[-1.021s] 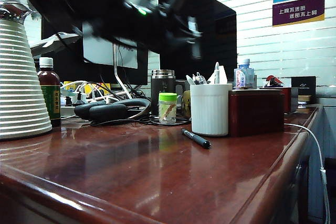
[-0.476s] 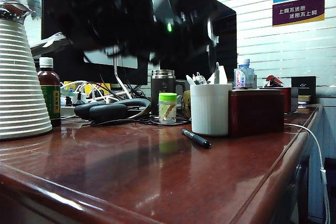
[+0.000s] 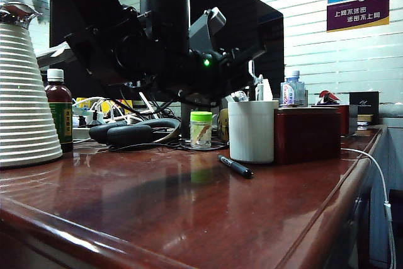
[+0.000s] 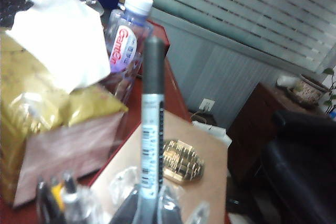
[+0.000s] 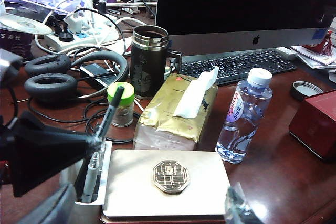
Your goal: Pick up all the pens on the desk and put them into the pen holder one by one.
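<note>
A grey-black pen (image 4: pixel 152 119) is clamped in the left gripper (image 4: pixel 149 211), fingers closed, its lower end in the pen holder (image 3: pixel 252 130); letting go is needed. Right gripper (image 5: pixel 147 208) gapes empty. At 6 o'clock, a black pen (image 3: pixel 235 166) awaits on the tabletop (image 3: pixel 189 212).

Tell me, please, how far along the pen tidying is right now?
Done: at least one pen already stands in the white pen holder. In hand: the left gripper, shut on the long black pen, holds it upright with its lower end in the holder. Left: the short black pen lies on the desk in front of the holder. The right gripper hangs open above, holding nothing.
</note>
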You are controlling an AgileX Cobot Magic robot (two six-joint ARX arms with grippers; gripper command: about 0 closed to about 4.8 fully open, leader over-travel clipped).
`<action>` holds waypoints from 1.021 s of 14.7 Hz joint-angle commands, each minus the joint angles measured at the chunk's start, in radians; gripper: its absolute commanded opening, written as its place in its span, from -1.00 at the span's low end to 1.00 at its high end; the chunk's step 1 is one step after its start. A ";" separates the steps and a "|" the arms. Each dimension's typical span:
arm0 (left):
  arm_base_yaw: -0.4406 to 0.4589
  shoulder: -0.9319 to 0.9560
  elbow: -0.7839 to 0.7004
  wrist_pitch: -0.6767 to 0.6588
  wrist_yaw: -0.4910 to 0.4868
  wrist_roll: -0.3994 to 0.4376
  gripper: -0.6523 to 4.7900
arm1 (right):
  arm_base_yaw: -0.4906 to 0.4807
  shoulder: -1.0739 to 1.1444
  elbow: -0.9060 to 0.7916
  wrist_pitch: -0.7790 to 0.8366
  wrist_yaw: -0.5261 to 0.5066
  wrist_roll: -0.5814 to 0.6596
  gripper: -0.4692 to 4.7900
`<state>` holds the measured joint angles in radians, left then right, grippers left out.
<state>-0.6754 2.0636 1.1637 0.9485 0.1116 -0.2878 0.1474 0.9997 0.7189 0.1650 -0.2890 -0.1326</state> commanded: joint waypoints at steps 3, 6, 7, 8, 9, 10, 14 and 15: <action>0.005 -0.006 0.004 -0.045 0.005 0.003 -0.17 | 0.000 -0.002 0.005 0.011 -0.002 -0.002 0.58; 0.006 -0.180 0.004 -0.063 0.139 0.000 0.51 | 0.001 -0.002 0.005 0.009 -0.037 0.002 0.58; 0.007 -0.267 0.005 -0.246 0.130 0.004 0.52 | 0.001 -0.002 0.005 0.000 -0.049 0.002 0.58; 0.007 -0.377 0.005 -0.542 0.086 0.000 0.55 | 0.001 -0.002 0.005 -0.017 -0.050 0.010 0.58; 0.006 -0.430 0.005 -0.728 0.083 -0.002 0.74 | 0.001 -0.002 0.005 -0.019 -0.050 0.009 0.58; 0.006 -0.463 0.005 -0.886 0.084 -0.045 0.78 | 0.001 -0.002 0.005 -0.019 -0.050 0.009 0.58; -0.010 -0.398 0.005 -1.088 0.091 -0.203 0.85 | 0.001 -0.002 0.005 -0.019 -0.050 0.009 0.58; -0.016 -0.360 0.006 -1.065 0.091 -0.230 0.85 | 0.001 -0.002 0.005 -0.019 -0.051 0.009 0.58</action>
<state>-0.6872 1.6844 1.1664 -0.1436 0.2012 -0.4915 0.1474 0.9997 0.7189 0.1356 -0.3359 -0.1253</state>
